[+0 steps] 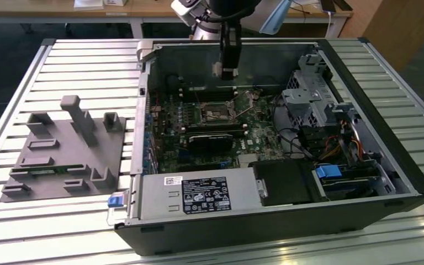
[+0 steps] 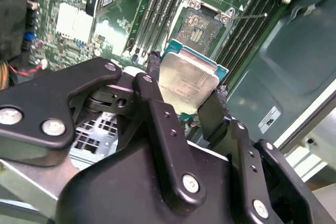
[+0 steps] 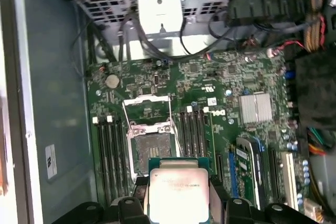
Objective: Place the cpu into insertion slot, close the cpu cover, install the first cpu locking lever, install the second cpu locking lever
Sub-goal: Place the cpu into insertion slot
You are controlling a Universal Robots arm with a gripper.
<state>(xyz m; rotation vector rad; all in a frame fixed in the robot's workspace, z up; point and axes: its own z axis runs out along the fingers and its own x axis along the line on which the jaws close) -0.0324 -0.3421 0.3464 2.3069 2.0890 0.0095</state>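
Gripper: the gripper (image 2: 186,85) is clenched on the cpu (image 2: 185,80), with one black finger against each of two opposite edges. It hangs inside the open computer case (image 1: 271,232), above the green motherboard (image 3: 226,77).
Cpu: it is held clear of the board and touches nothing but the gripper. In both wrist views it sits just short of the socket.
Handling: I judge it light, thin and stiff. The metal top looks slick and the underside contacts are likely delicate, so the bare side edges, as gripped now, are the safe place to hold it.
Facing: the silver top faces the wrist cameras and away from the board, and the flat side looks roughly parallel to the board.
Long axis: it is close to square, with no marked long axis. One free green-rimmed edge leads towards the socket.
Insertion slot: the insertion slot (image 3: 151,148) is bare and sits beside the memory slots.
Cpu cover: the cpu cover (image 3: 147,109) is swung open at the socket's far side.
Desk: the slatted desk (image 1: 86,55) carries the case nearer the edge on the exterior view's right.
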